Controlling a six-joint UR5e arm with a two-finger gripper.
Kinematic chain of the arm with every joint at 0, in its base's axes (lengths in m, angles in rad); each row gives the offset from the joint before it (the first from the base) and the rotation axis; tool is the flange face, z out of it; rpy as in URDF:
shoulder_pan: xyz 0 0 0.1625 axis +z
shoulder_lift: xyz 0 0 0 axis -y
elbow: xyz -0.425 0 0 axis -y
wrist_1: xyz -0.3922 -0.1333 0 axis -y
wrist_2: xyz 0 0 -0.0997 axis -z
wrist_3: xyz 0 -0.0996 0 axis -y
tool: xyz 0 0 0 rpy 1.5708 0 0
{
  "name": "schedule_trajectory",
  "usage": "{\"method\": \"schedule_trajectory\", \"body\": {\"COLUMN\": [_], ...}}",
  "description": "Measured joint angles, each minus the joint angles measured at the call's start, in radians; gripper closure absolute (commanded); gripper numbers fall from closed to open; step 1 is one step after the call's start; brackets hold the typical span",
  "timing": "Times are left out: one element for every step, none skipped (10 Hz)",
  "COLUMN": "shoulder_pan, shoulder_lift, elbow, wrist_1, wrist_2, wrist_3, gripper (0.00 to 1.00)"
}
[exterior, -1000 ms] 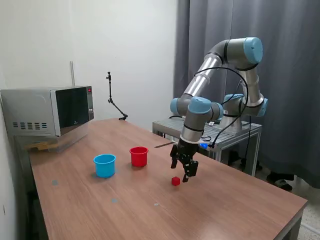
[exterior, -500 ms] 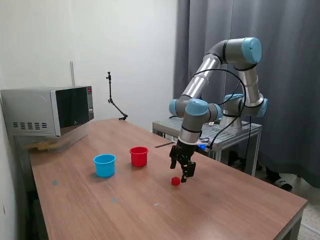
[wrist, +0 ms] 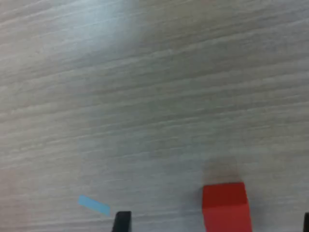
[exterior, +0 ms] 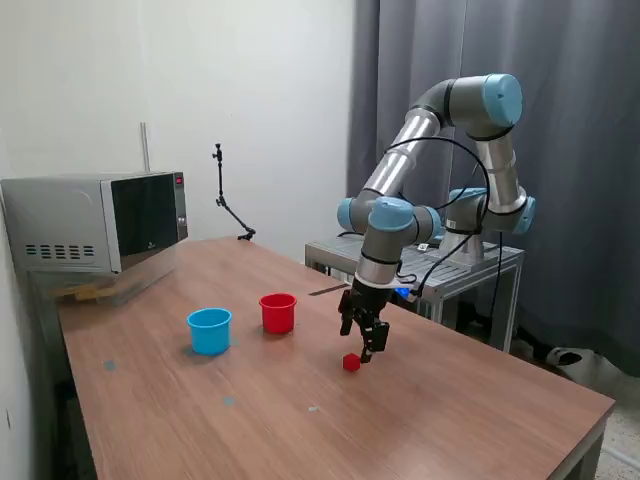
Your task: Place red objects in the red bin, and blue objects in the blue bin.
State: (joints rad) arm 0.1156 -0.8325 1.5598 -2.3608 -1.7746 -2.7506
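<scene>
Hovering low over the tabletop [exterior: 300,420], tool [exterior: 366,349] pointing down w/ fingers spread apart, nothing held. Wrist view: two dark fingertips [wrist: 121,221] at the frame edge, well apart, w/ red cube [wrist: 226,206] sitting on the wood between them, nearer one side; no contact visible btwn cube and either fingertip. Exterior view: same red cube [exterior: 351,362] on the tabletop, just beside and slightly below the tool tips, to the exterior view's left of them; can't tell from this angle whether tips bracket it.

Red cup [exterior: 278,312] upright on tabletop, well to the exterior view's left of the cube. Light blue cup [exterior: 209,330] upright, near the red cup, further to the exterior view's left; the two cups apart, not touching. Contents of either cup not visible. Only one cube seen; no blue cubes visible.

Small light blue strip [wrist: 94,205] flat on the wood in wrist view, near one fingertip. Microwave [exterior: 98,222] at far end of tabletop, exterior view's left.
</scene>
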Motion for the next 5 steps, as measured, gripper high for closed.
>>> {"method": "schedule_trajectory", "body": {"shoulder_pan": [0.002, 0.006, 0.015, 0.022, 0.027], "shoulder_lift": [-0.001, -0.001, -0.002, -0.002, -0.001], "elbow": [0.000, 0.000, 0.001, 0.003, 0.006], "wrist_1": [0.000, 0.000, 0.000, 0.008, 0.028], "wrist_2": [0.002, 0.004, 0.005, 0.002, -0.007], "wrist_3": [0.000, 0.001, 0.001, 0.004, 0.018], "gripper": [0.00, 0.00, 0.00, 0.00, 0.00]}}
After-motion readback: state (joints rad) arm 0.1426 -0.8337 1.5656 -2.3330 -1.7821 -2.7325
